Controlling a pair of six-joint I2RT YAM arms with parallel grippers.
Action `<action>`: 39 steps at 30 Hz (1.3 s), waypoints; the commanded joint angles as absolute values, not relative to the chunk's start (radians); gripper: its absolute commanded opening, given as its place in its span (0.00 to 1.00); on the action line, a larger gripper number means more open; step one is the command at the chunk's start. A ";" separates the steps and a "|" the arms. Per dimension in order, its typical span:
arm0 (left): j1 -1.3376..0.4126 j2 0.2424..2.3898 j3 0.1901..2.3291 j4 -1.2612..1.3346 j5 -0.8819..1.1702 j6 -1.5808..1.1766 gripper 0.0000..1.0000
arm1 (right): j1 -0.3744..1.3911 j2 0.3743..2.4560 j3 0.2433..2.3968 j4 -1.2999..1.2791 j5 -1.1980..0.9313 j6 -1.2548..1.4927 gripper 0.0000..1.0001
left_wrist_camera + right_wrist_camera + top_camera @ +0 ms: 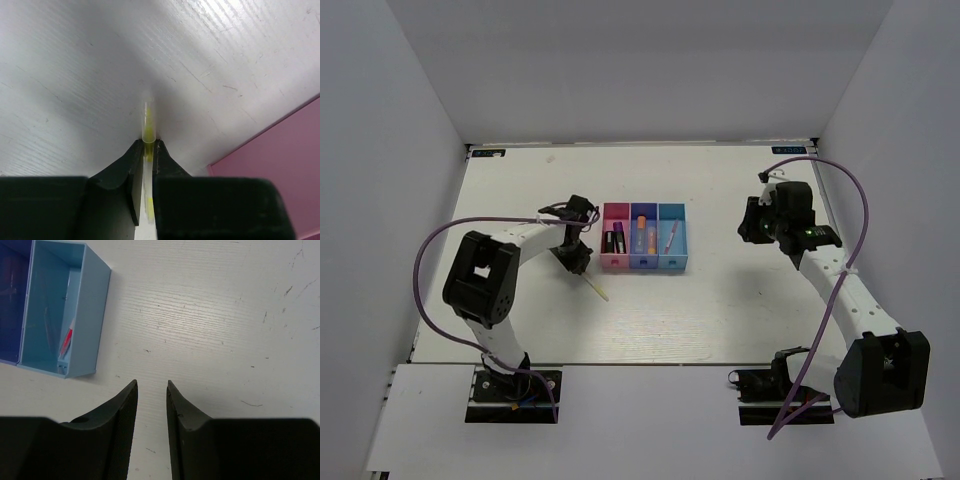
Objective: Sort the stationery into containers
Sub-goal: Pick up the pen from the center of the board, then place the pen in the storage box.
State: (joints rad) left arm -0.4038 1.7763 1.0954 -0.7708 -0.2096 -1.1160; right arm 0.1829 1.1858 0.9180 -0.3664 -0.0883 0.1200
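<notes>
Pale-yellow pen is clamped in the left claw, jutting past its tips, near the pink bin.

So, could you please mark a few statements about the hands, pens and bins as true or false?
1. The left hand is shut on the pale-yellow pen. True.
2. The right hand holds a marker. False: it is open and empty.
3. The red-pink pen lies in the teal bin. True.
4. The pink bin is empty. False: dark markers lie in it.
</notes>
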 commanded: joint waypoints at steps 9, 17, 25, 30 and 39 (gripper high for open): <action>-0.573 1.468 1.008 -0.879 -0.367 -0.991 0.00 | 0.161 1.158 0.916 -0.364 -0.129 0.132 0.35; -0.736 1.491 1.325 -0.813 -0.408 -0.838 0.00 | 0.161 1.155 0.917 -0.370 -0.161 0.095 0.35; -0.799 1.946 1.883 -0.756 -0.445 -0.626 0.00 | 0.137 1.129 0.908 -0.370 -0.204 0.066 0.35; -0.813 2.094 2.088 -0.732 -0.503 -0.519 0.00 | 0.118 1.115 0.904 -0.364 -0.210 0.068 0.35; -0.810 2.131 1.954 -0.657 -0.466 -0.548 0.15 | 0.084 1.121 0.902 -0.361 -0.230 0.072 0.41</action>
